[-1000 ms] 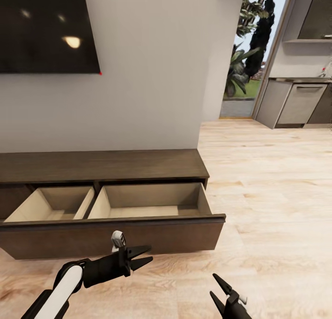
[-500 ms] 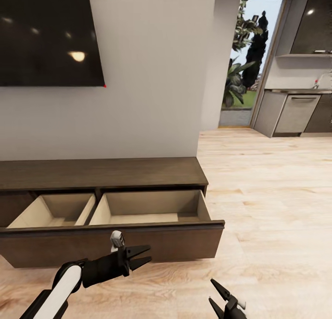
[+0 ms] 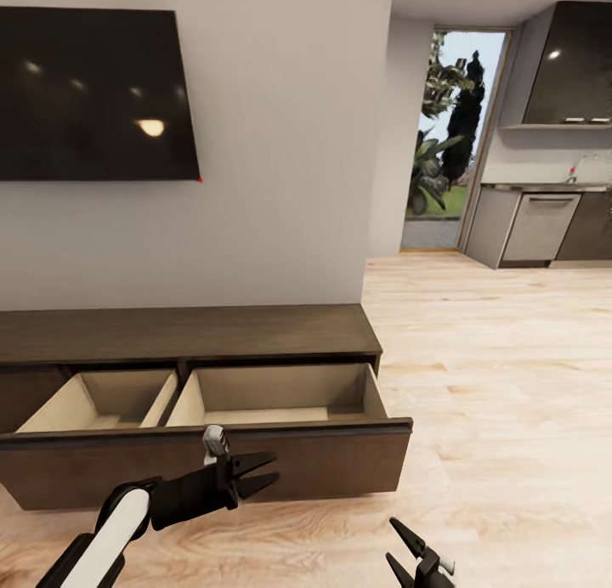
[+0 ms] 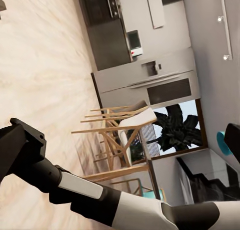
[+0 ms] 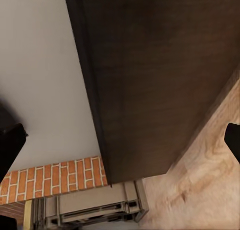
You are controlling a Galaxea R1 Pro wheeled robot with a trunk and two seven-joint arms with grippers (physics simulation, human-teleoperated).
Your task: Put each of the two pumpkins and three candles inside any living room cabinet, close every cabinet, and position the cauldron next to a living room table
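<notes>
The cabinet (image 3: pixel 191 333), a long low dark-brown unit against the wall, has its wide drawer (image 3: pixel 280 401) pulled out toward the robot, and the pale wood compartments inside look bare as far as the head view reaches, so it appears ready to take things and none of the pumpkins, candles or the cauldron can be placed from these pictures. The drawer front stands just ahead of and slightly above the left gripper (image 3: pixel 255 474), which points across toward the robot's right with its two dark fingers parted and nothing between them; it hangs close in front of the panel without clearly touching it. The right gripper (image 3: pixel 406 547) sits lower, off to the right of the left one and nearer the robot's body over the floor (image 3: pixel 510 384), its fingers also spread and empty. In the right wrist view the dark wooden side of the cabinet (image 5: pixel 165 80) runs close by, with brickwork (image 5: pixel 55 182) farther off. Both arms seem tucked low, probably a carrying posture for driving rather than for reaching. Above the cabinet hangs a dark television (image 3: pixel 93 95), and well beyond the right gripper the floor opens toward a kitchen (image 3: pixel 544 214) and a glazed door (image 3: pixel 450 138). With the drawer open, fetching looks like the step in hand.
</notes>
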